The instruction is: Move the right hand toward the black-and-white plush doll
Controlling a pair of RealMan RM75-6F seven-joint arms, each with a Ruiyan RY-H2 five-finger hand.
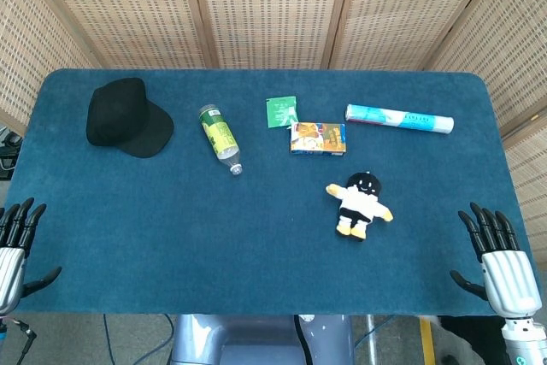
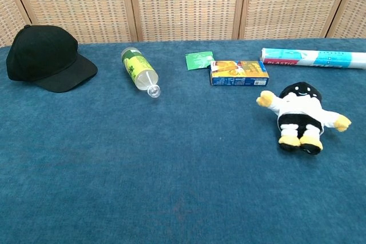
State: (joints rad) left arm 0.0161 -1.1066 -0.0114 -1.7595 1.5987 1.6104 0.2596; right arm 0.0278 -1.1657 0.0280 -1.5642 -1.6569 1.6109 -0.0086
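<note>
"Where's the black-and-white plush doll point(image 1: 359, 204)?"

"On the blue table point(image 1: 256, 245), just below the snack box point(image 1: 318, 138). My right hand point(image 1: 498, 264) is well right of the doll, fingers spread, holding nothing. My left hand point(image 1: 13, 245) is likewise spread, far left."

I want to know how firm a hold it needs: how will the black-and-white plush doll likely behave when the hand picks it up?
The plush doll looks soft and stuffed, so it will probably squash under the fingers and feel light. Its arms and yellow feet splay out loosely, so they may flop when lifted. Lying flat on the blue cloth, it seems unlikely to roll or slip.
</note>
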